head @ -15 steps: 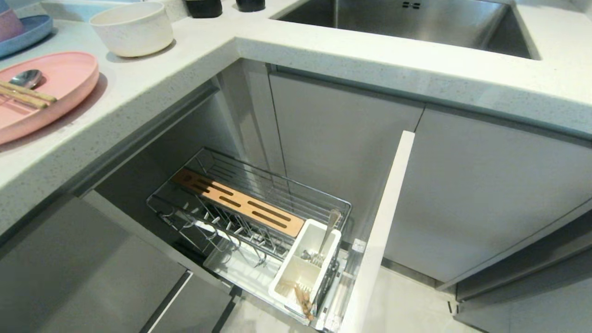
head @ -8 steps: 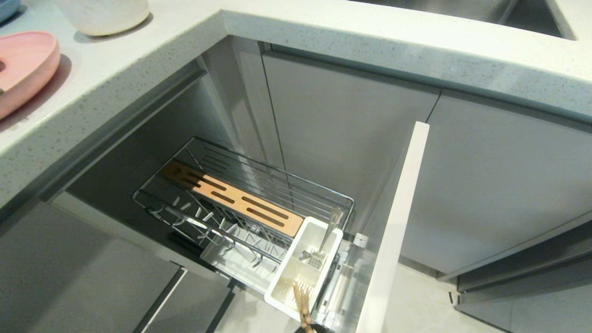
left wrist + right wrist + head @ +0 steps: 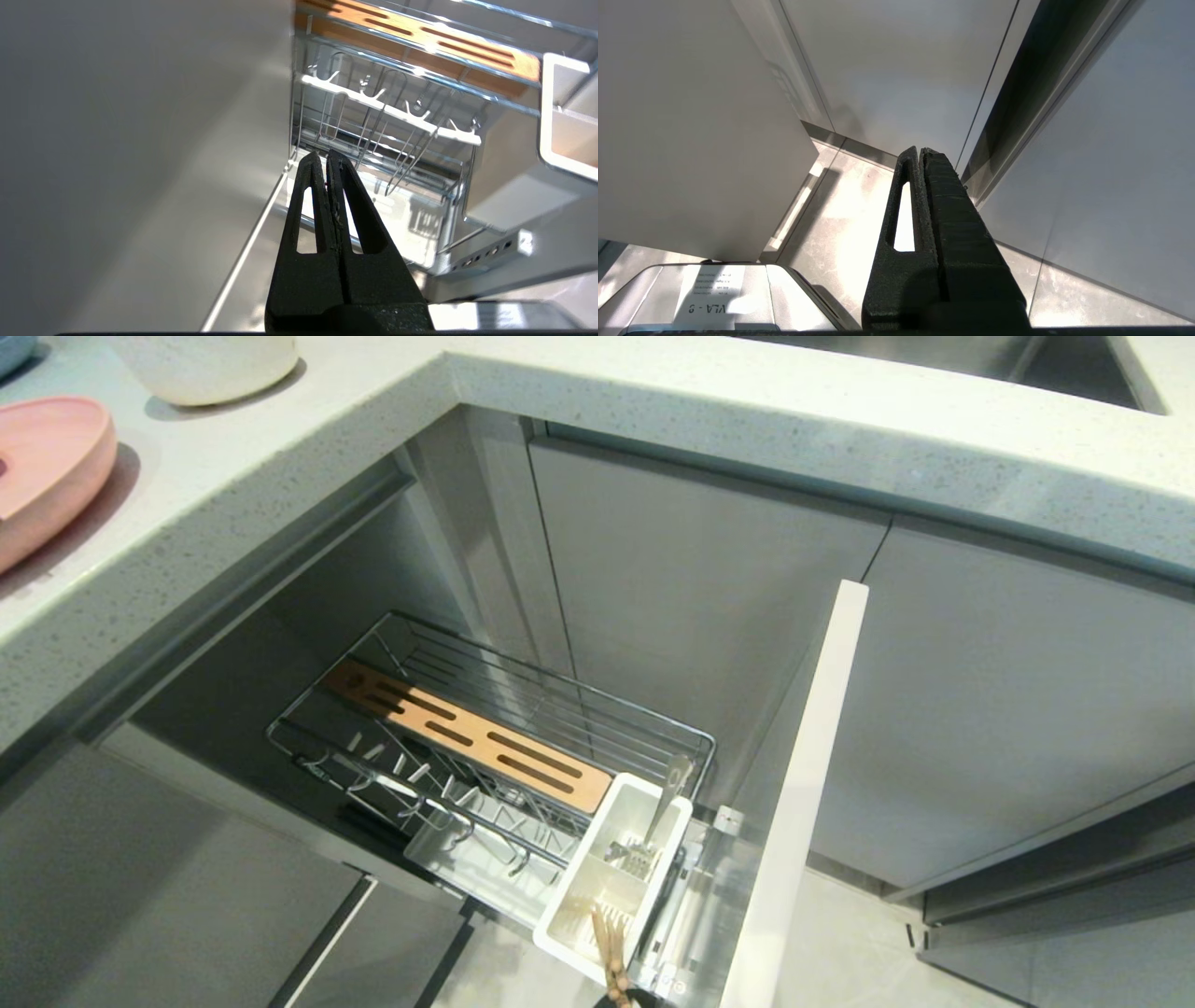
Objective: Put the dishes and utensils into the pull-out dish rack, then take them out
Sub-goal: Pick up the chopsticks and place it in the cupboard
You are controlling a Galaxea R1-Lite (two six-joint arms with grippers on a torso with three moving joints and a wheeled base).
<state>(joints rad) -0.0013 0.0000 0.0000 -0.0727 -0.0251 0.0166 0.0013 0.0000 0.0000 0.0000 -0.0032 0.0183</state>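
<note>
In the head view the pull-out dish rack (image 3: 485, 775) stands open at lower centre, its white cutlery tub (image 3: 611, 877) holding a fork. The pink plate (image 3: 47, 467) and cream bowl (image 3: 210, 364) sit on the counter (image 3: 653, 401) at upper left (both cut by the frame edge).

In the left wrist view the left claw (image 3: 327, 161) is pressed closed, holding nothing, before the rack's prongs.

In the right wrist view the right claw (image 3: 920, 154) is likewise closed and empty, over the floor (image 3: 840, 219).
</note>
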